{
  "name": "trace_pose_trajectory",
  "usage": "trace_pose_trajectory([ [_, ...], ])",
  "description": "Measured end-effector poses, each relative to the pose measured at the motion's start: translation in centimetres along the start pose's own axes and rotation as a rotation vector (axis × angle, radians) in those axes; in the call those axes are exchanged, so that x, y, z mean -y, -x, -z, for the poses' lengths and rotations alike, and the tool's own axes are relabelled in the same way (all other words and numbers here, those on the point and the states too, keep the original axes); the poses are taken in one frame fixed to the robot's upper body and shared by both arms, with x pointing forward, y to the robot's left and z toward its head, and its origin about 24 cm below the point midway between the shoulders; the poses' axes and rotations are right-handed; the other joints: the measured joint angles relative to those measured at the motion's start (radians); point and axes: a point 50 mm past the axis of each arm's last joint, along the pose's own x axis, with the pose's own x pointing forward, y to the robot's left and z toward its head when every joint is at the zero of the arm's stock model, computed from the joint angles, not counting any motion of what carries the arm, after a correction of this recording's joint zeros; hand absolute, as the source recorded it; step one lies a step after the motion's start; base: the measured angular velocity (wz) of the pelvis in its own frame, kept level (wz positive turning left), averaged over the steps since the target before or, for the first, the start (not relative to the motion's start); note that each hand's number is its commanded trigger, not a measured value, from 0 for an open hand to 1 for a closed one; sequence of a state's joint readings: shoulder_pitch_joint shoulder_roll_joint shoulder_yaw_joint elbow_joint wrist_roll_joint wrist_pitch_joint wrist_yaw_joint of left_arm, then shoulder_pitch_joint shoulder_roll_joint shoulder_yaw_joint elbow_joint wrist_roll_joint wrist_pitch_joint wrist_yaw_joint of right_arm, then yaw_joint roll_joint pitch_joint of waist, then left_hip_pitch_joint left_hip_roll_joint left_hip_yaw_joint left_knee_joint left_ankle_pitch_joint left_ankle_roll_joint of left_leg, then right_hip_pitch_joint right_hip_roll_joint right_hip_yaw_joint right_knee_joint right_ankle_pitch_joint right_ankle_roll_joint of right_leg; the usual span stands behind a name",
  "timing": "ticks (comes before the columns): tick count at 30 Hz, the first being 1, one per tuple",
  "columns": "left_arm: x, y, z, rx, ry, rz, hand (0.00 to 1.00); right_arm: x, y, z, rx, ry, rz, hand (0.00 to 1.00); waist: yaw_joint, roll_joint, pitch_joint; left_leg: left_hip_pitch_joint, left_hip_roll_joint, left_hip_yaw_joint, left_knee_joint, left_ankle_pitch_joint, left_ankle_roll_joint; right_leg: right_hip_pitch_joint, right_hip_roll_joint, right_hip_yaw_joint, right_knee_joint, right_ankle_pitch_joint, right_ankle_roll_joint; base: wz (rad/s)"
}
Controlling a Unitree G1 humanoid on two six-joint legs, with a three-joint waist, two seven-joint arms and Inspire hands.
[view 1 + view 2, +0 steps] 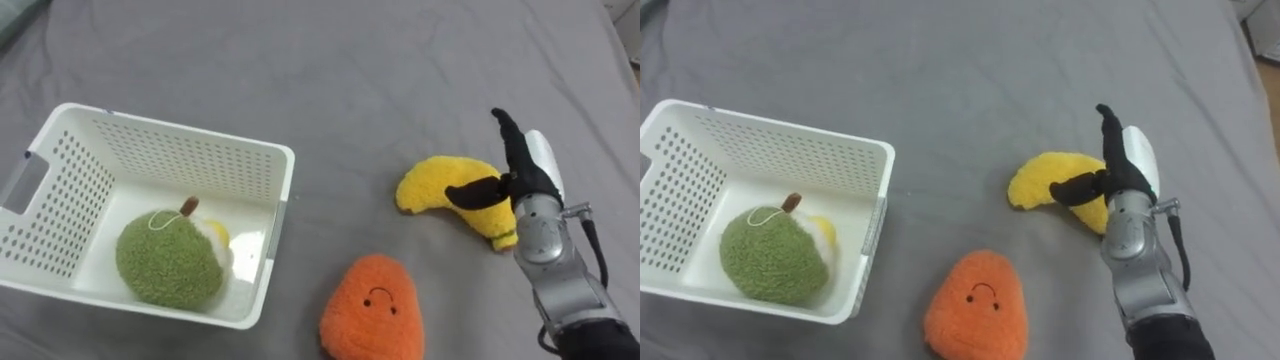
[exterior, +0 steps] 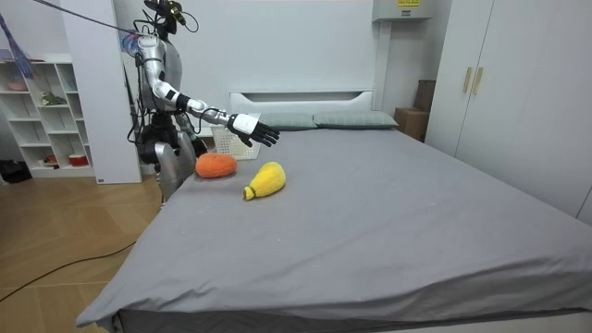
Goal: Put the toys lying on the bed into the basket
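Two plush toys lie loose on the grey bed (image 1: 350,70): a yellow banana (image 1: 438,186) and, nearer the robot, an orange toy (image 1: 373,310) with a smiling face. The right hand (image 1: 532,168) is over the banana's right end, fingers straight and spread wide, holding nothing. To the left, a white perforated basket (image 1: 180,130) holds a green plush fruit (image 1: 168,262) with a brown stem.

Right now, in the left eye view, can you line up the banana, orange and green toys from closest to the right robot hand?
1. Yellow banana toy, on the right, just beside the open right robot hand.
2. Orange toy, lower middle, on the grey bed.
3. Green toy, far left, inside the white basket.
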State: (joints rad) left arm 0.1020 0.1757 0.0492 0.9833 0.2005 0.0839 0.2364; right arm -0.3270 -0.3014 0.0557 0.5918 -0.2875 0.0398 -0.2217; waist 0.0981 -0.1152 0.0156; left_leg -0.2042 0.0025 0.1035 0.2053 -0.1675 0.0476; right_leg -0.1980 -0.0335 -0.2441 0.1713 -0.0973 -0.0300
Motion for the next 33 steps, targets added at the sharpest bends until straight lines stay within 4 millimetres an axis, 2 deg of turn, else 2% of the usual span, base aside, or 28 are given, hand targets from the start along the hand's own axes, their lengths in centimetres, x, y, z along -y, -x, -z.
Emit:
trace_pose_trajectory([
  [6, 0.0, 0.0, 0.0, -0.001, 0.006, 0.012, 0.00, 0.0, -0.5, 1.2, -0.064, 0.021, -0.007, 0.00, 0.016, 0.005, 0.0037, -0.001, 0.000, 0.000, -0.001, 0.000, 0.000, 0.000, 0.000, -0.005, -0.001, 0.000, 0.000, 0.00],
  [13, -0.2, 0.0, -0.6, 0.029, 0.020, -0.001, 0.00, 0.3, -1.0, 3.3, -0.168, 0.082, -0.033, 0.00, 0.044, 0.006, 0.0038, -0.016, 0.000, -0.002, -0.001, 0.005, -0.002, -0.014, -0.001, -0.012, 0.001, 0.000, 0.000, 0.01],
  [25, -0.8, -0.1, -0.6, 0.047, -0.015, -0.026, 0.00, 0.7, -1.0, 4.9, -0.244, 0.155, -0.064, 0.00, 0.051, 0.007, 0.0048, -0.017, -0.001, -0.021, -0.003, 0.007, -0.002, -0.012, -0.002, -0.031, -0.001, 0.000, 0.000, 0.03],
  [29, -0.9, -0.1, -0.3, 0.040, -0.017, -0.028, 0.00, 0.7, -0.7, 5.8, -0.278, 0.186, -0.072, 0.00, 0.054, 0.021, 0.0140, -0.020, -0.002, -0.022, -0.003, 0.007, -0.002, -0.014, -0.001, -0.032, -0.001, 0.000, 0.000, 0.00],
  [32, -0.9, -0.1, -0.3, 0.040, -0.018, -0.026, 0.00, 0.9, -0.7, 5.9, -0.274, 0.230, -0.075, 0.00, 0.054, 0.033, 0.0113, -0.028, -0.001, -0.024, -0.003, 0.008, -0.003, -0.020, -0.002, -0.034, -0.002, 0.000, 0.000, 0.00],
  [33, -0.9, -0.1, -0.3, 0.040, -0.018, -0.026, 0.00, 1.2, -0.7, 6.1, -0.275, 0.250, -0.073, 0.36, 0.058, 0.037, 0.0094, -0.028, -0.001, -0.024, -0.003, 0.008, -0.003, -0.020, -0.001, -0.034, -0.002, 0.000, 0.000, 0.00],
])
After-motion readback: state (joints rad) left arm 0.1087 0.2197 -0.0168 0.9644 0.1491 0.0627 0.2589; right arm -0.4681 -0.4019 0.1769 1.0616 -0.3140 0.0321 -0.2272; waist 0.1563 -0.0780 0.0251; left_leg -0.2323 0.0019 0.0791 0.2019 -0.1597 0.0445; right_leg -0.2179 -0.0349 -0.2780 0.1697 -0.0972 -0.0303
